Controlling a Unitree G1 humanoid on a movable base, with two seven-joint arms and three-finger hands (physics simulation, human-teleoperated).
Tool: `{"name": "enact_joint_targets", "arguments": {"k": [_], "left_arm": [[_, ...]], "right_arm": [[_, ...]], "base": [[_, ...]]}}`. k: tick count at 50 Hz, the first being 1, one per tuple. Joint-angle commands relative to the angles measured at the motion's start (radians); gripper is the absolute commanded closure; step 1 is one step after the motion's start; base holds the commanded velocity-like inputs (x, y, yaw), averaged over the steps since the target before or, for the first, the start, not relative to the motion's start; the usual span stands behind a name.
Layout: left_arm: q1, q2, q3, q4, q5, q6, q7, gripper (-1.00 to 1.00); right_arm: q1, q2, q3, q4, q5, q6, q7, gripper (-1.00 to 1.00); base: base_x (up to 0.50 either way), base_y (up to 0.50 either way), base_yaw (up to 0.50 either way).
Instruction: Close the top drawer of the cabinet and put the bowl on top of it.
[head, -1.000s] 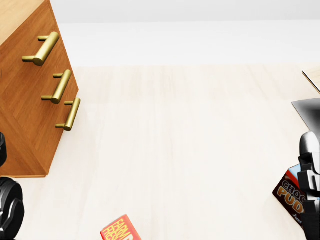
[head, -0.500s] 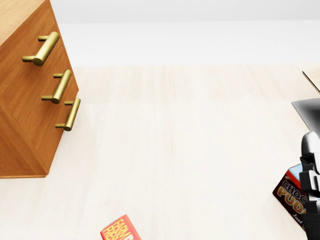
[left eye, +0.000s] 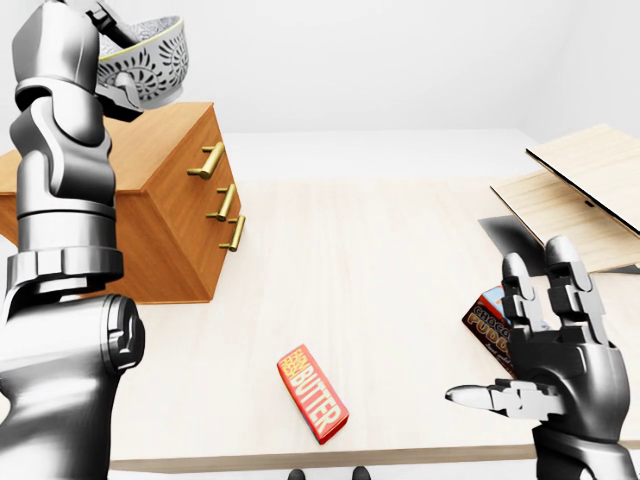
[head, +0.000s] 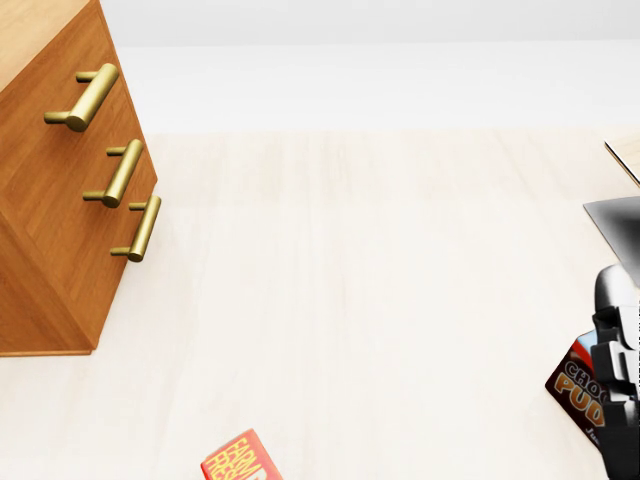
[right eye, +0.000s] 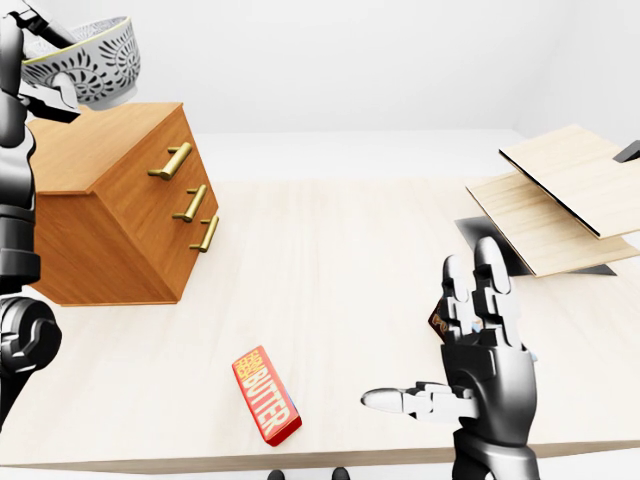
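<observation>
White lattice bowl (left eye: 150, 60) hangs in the air with its rim a little tipped. The left hand (left eye: 110, 88) grips its left side, fingers closed over and under the rim. The wooden cabinet (left eye: 150, 170) stands at the far left corner of the table (left eye: 400, 260). Its flat top lies directly beneath the bowl, though I cannot tell whether they touch. The top drawer (left eye: 205, 160) looks flush, as do the two under it. The move wanted is probably straight down, then release. The right hand (left eye: 545, 350) hovers spread wide and empty by the table's near right edge, well apart from the cabinet.
</observation>
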Motion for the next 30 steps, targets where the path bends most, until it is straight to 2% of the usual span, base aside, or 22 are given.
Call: {"name": "enact_joint_targets", "arguments": {"k": [1, 7, 15, 30], "left_arm": [[-0.036, 0.031, 0.005, 0.186, -0.040, 0.000, 0.136, 1.00], [-0.079, 0.038, -0.008, 0.323, -0.060, 0.000, 0.197, 1.00], [-0.095, 0.031, -0.028, 0.400, -0.061, 0.000, 0.246, 1.00], [-0.062, -0.004, -0.039, 0.466, -0.074, 0.000, 0.293, 1.00]], "right_arm": [[0.004, -0.006, 0.017, 0.010, -0.011, -0.012, -0.008, -1.00], [0.011, -0.011, 0.026, 0.011, -0.013, -0.020, -0.012, -1.00], [0.007, -0.015, 0.022, 0.011, -0.009, -0.016, -0.016, -1.00], [0.007, -0.016, 0.024, 0.014, -0.011, -0.021, -0.018, -1.00]], "base": [[0.00, 0.00, 0.00], [0.00, 0.00, 0.00], [0.00, 0.00, 0.00], [0.00, 0.00, 0.00]]}}
